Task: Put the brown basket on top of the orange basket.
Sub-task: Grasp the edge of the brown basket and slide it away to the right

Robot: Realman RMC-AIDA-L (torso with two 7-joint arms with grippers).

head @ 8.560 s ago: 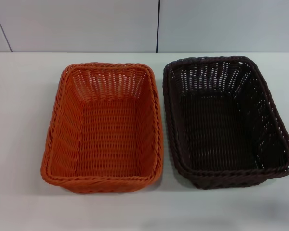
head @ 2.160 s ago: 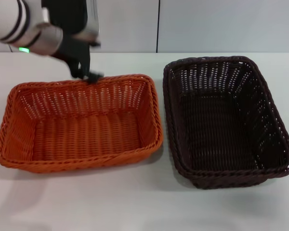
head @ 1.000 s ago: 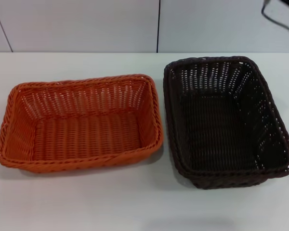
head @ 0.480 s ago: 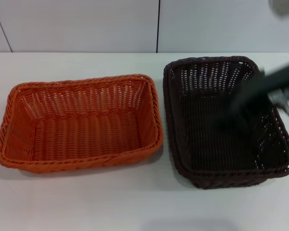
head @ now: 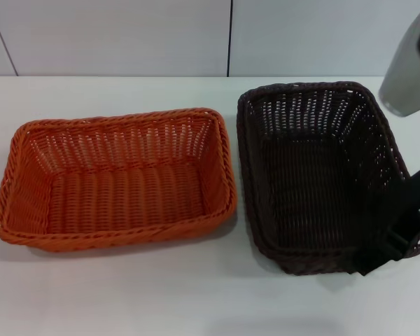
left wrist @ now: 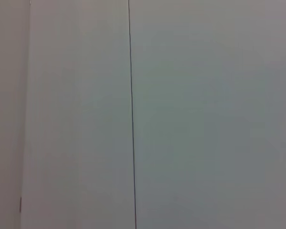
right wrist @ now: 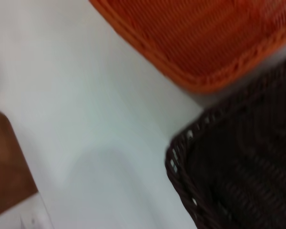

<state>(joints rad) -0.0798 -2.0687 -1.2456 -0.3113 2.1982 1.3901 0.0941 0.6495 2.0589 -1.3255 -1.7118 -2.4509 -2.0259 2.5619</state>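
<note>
The brown basket stands on the right of the white table, its long side running away from me. The orange basket stands on the left, lying crosswise, with a narrow gap between the two. My right gripper is a black shape low over the brown basket's near right corner, and its grey arm comes in from the upper right. The right wrist view shows a corner of the brown basket and the rim of the orange basket. My left gripper is out of view.
The white table runs back to a pale wall with a dark vertical seam. The right wrist view shows part of a brown and white object at its left edge. The left wrist view shows only the wall.
The orange basket was turned crosswise and the left arm then left the view. In the last second my right arm moved to the brown basket's near right corner. The brown basket has not moved.
</note>
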